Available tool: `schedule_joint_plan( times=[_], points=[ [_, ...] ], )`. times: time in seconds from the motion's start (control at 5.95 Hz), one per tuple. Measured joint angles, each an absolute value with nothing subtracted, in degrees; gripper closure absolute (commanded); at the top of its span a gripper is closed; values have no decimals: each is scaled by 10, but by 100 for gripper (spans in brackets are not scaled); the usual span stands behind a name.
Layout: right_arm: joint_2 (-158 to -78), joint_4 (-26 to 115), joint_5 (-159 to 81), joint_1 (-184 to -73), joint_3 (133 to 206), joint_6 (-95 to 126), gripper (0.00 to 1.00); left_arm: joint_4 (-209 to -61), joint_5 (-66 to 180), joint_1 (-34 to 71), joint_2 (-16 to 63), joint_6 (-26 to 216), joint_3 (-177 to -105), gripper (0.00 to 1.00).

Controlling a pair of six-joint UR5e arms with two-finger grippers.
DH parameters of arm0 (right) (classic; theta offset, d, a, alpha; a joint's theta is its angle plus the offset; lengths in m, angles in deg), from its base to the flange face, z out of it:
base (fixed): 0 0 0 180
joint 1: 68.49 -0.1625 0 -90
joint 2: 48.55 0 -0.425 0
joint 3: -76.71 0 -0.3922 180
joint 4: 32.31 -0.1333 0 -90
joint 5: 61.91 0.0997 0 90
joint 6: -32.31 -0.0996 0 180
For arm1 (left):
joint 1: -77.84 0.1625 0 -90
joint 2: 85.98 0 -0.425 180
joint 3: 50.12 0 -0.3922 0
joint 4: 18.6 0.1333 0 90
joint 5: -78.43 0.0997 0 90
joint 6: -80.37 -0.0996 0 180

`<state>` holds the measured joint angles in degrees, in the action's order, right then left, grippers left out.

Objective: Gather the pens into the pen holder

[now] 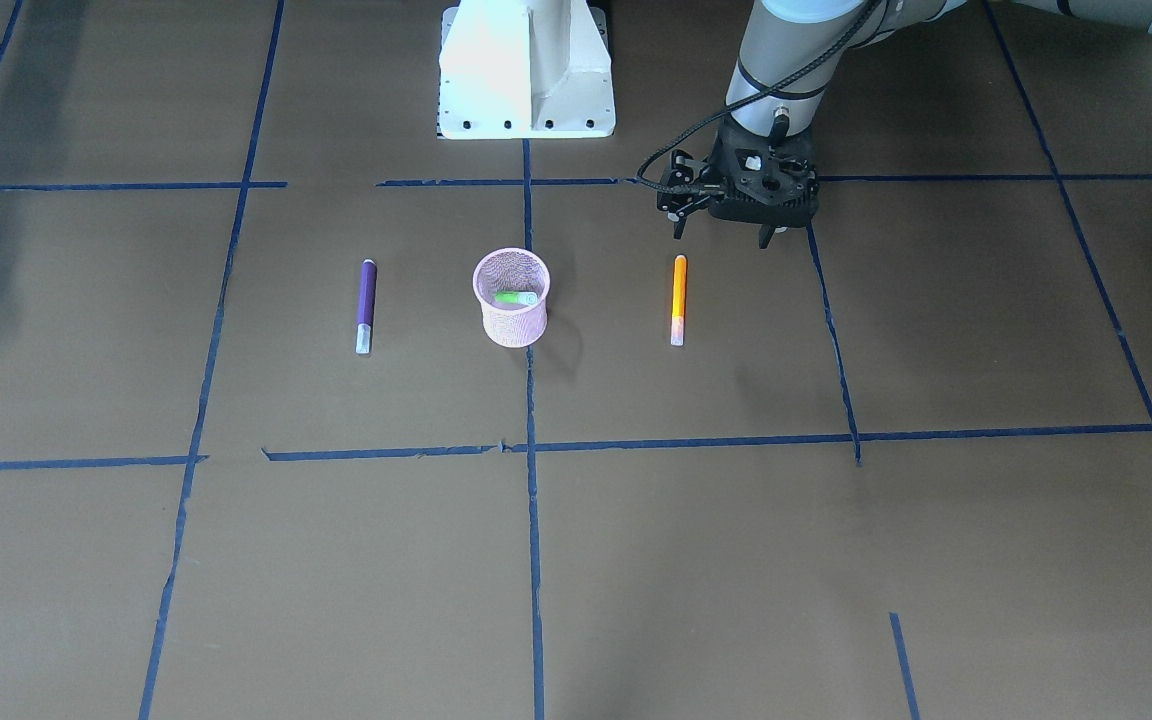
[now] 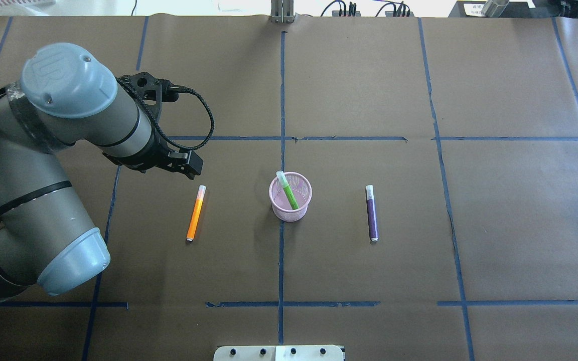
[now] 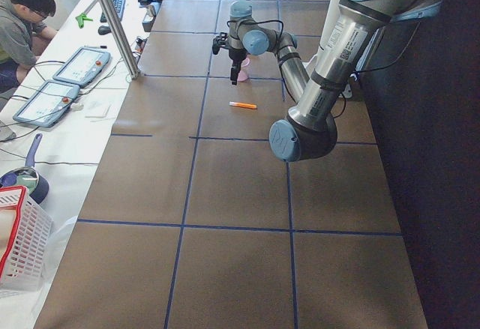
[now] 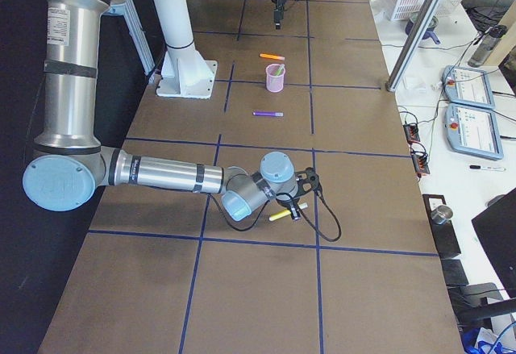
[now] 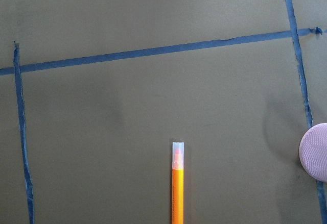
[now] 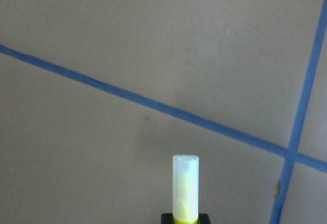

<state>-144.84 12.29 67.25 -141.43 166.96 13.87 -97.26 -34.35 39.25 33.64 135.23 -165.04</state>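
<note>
Pen [image 6: 185, 188], apparently yellow, base cropped

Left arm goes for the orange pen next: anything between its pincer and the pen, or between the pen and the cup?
Nothing visible. Only bare table lies between the left pincer and the orange pen, and between that pen and the cup.

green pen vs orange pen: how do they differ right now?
Place: the green pen is inside the holder. The orange pen is on the table, apart from the holder, on the robot's left of it.
Pose: the green pen leans in the holder with its pale cap up at the rim. The orange pen lies flat.
Colour: one body is green, the other orange.
Shared: both are slim with a pale translucent cap, and neither is gripped.
</note>
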Motion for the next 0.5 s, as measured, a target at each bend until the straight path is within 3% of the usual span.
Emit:
schedule_joint_plan(
  times=[0.5],
  points=[
    [-1414, 119, 635, -1378, 1811, 21, 100, -973, -344, 392, 337, 1353, -1653, 0]
  ],
)
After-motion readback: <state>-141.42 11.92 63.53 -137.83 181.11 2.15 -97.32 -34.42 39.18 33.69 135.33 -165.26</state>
